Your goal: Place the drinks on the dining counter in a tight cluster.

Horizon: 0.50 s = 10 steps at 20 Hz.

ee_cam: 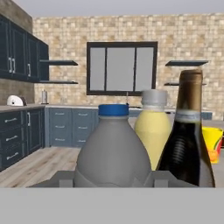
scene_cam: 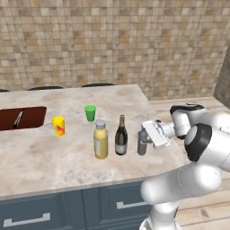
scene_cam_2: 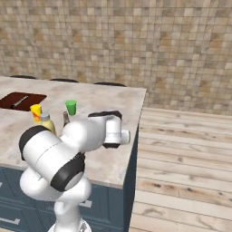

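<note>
Three drinks stand in a row near the front right of the dining counter [scene_cam: 54, 157]. The stout yellow bottle [scene_cam: 101, 143] with a grey cap is on the left and the dark wine bottle [scene_cam: 121, 138] in the middle. The small grey-blue bottle [scene_cam: 142, 146] is on the right, a short gap from the wine bottle. My gripper [scene_cam: 143, 137] reaches in from the right and is shut on the grey-blue bottle, whose base is at counter level. In the hand view the grey-blue bottle [ee_cam: 113, 153] sits between my fingertips, with the yellow bottle [ee_cam: 152, 131] and wine bottle [ee_cam: 188, 140] behind it.
A small yellow cup [scene_cam: 59, 126] and a small green cup [scene_cam: 90, 112] stand behind the bottles. The brown cutting board [scene_cam: 22, 117] lies at the counter's left. The counter's right edge is just beyond the grey-blue bottle, with wooden floor [scene_cam_2: 181, 154] past it.
</note>
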{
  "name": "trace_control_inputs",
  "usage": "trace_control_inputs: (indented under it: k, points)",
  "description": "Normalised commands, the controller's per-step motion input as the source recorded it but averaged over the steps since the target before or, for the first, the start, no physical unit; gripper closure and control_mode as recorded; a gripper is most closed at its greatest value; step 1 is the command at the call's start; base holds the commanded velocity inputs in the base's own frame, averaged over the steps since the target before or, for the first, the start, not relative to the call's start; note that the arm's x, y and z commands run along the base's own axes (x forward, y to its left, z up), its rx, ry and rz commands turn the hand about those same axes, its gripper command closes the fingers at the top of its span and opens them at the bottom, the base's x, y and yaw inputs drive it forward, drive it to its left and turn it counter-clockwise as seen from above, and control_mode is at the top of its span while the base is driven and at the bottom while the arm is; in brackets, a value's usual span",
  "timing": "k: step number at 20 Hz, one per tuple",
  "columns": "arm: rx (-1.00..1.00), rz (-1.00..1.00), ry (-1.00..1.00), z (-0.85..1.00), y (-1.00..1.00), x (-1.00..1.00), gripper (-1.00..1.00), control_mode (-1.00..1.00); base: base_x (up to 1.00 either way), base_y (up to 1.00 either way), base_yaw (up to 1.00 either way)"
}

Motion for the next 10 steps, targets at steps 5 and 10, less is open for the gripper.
trace_control_inputs:
  k: [5, 10]
  points:
    - [0.04, 0.05, 0.0, 0.0, 0.0, 0.16, 1.0, -1.0, 0.0, 0.0, 0.0]
    - [0.02, 0.04, 0.0, -0.01, 0.0, 0.15, 1.0, -1.0, 0.0, 0.0, 0.0]
